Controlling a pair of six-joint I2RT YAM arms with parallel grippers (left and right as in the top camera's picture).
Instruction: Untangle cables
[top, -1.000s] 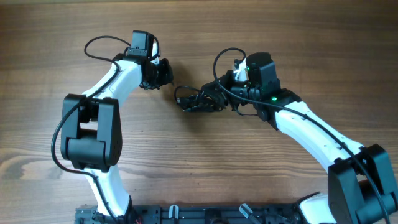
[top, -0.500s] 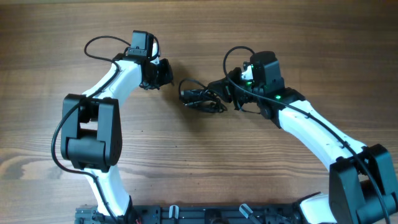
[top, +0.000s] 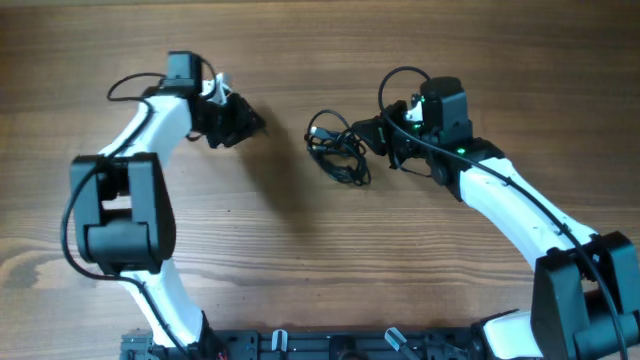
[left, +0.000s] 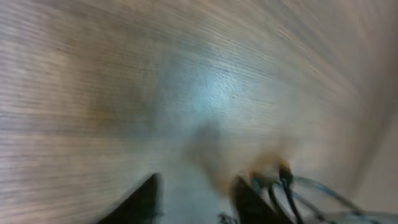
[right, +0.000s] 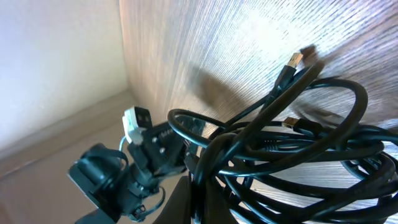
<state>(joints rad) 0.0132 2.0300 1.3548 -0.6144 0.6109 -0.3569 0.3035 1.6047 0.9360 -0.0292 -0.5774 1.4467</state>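
Right of the table's (top: 300, 260) centre, the cables (top: 338, 155) form one knotted bundle, their loops crossing over and through one another. No cord lies apart from the rest, so the untangling is judged barely begun, with every strand left to separate. At the bundle's right edge the right gripper (top: 375, 137) has its jaws closed on the cords. Its wrist view shows them bunching at the jaws and fanning outward over the wood, with two plug tips (right: 293, 60) free at the far side. To the bundle's left and well apart from it, the left gripper (top: 243, 122) hovers. Its fingers (left: 146, 199) stand partly apart with nothing between them, though that wrist view is blurred.
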